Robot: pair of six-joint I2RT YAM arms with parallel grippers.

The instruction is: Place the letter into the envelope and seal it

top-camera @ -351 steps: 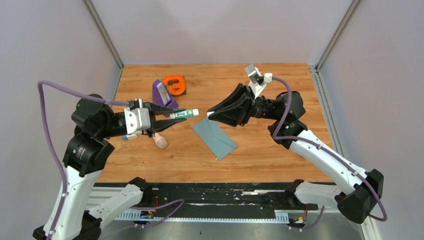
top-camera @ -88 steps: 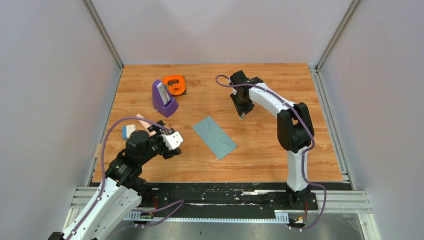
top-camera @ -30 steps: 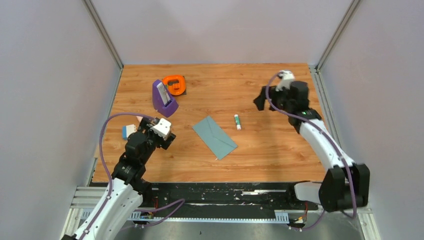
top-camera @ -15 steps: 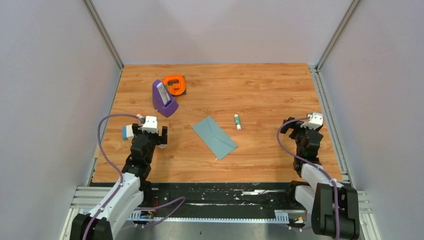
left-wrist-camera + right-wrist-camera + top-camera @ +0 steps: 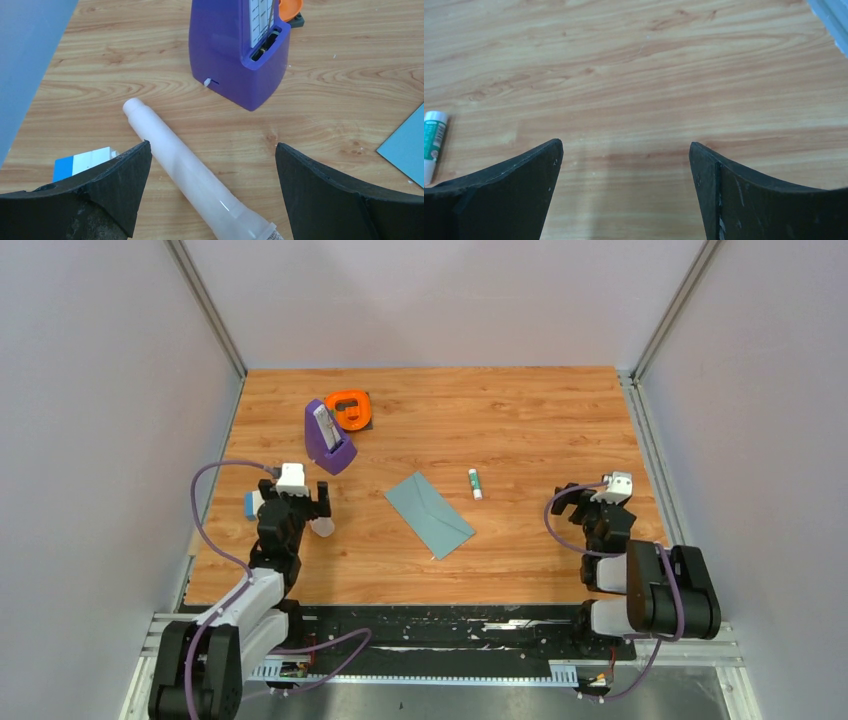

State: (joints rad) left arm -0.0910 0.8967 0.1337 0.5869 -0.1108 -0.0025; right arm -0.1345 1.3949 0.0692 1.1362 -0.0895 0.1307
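Note:
The grey-teal envelope [image 5: 430, 513] lies flat mid-table, flap folded down; its corner shows in the left wrist view [image 5: 407, 147]. The letter is hidden from every view. My left gripper [image 5: 292, 498] rests low at the near left, open, its jaws wide either side of a pale pinkish-white tube [image 5: 185, 170] lying on the wood, not touching it. At the near right, my right gripper [image 5: 595, 502] stands open over bare wood [image 5: 624, 142], nothing between its fingers. Both grippers are well apart from the envelope.
A green-and-white glue stick [image 5: 474, 483] lies just right of the envelope, also at the right wrist view's left edge [image 5: 433, 142]. A purple metronome [image 5: 328, 437] and an orange tape holder [image 5: 349, 408] stand at the back left. A blue-and-white block [image 5: 250, 505] sits beside the left gripper.
Both arms have drawn back toward the near edge and folded low, the right arm from mid-table. Envelope has stayed put; glue stick has gone from my left gripper to the table. Both grippers have opened.

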